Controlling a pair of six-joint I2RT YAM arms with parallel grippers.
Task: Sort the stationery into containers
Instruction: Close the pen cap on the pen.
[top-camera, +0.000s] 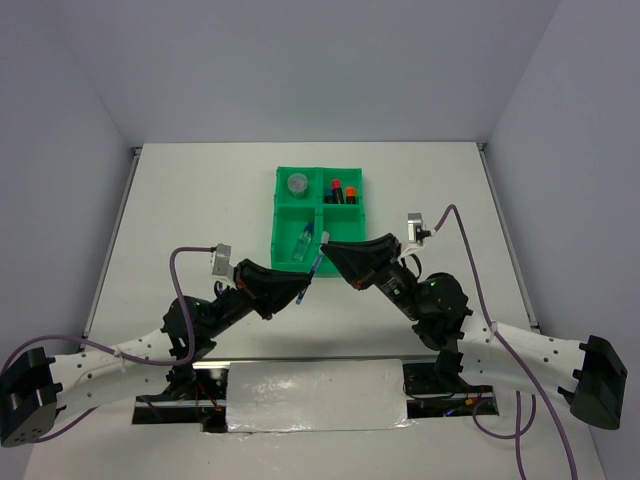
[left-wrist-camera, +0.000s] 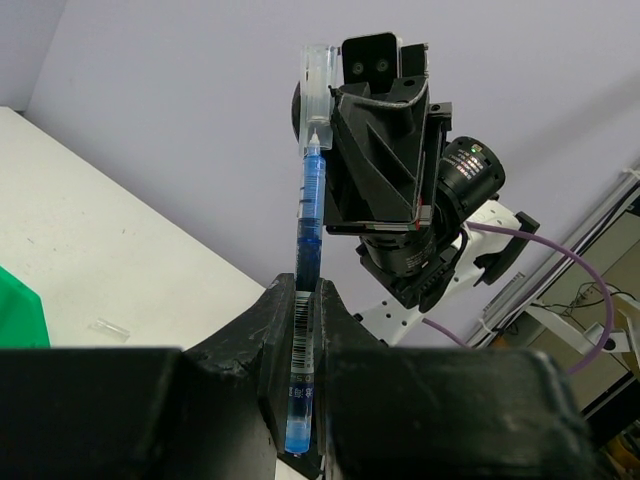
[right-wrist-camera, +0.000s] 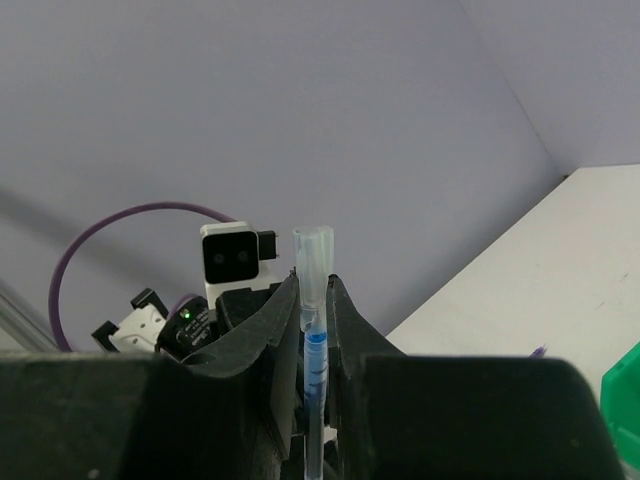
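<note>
The left gripper (left-wrist-camera: 303, 305) clamps the barcoded lower barrel of one blue pen (left-wrist-camera: 308, 210). The right gripper (right-wrist-camera: 315, 300) clamps its clear cap end, aloft over the near edge of the green tray (top-camera: 276, 222). Judged light, stiff, slick; hold the barrel, since the cap may pull off. From above, both pen ends stick out past the grippers.

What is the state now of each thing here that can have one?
left gripper: jaws shut on the blue pen
right gripper: jaws shut on the same pen's other end
blue pen: held off the table between both grippers
grey disc: lying in the green tray, far-left compartment
markers: in the far-right compartment
clear bottle: lying in the near-left compartment
</note>
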